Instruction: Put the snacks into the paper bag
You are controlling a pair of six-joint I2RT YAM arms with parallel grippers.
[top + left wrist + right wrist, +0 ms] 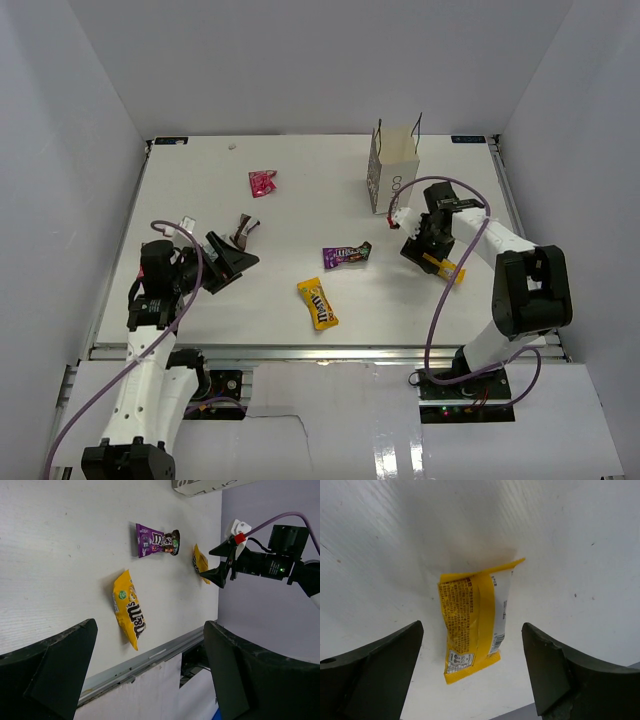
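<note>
Yellow snack (472, 625) lies mid-frame between the open jaws of the right gripper (471, 630), seemingly aligned for pinching; left gripper (238, 266) also open.

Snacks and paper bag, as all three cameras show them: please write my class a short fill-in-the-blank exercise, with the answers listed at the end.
1. The right gripper hangs open above a ____ snack.
2. The paper bag stands ____, its mouth facing up.
3. The pink snack lies nearer the ____ arm.
4. The left gripper, holding nothing, is ____.

Missing words: yellow; upright; left; open.
</note>
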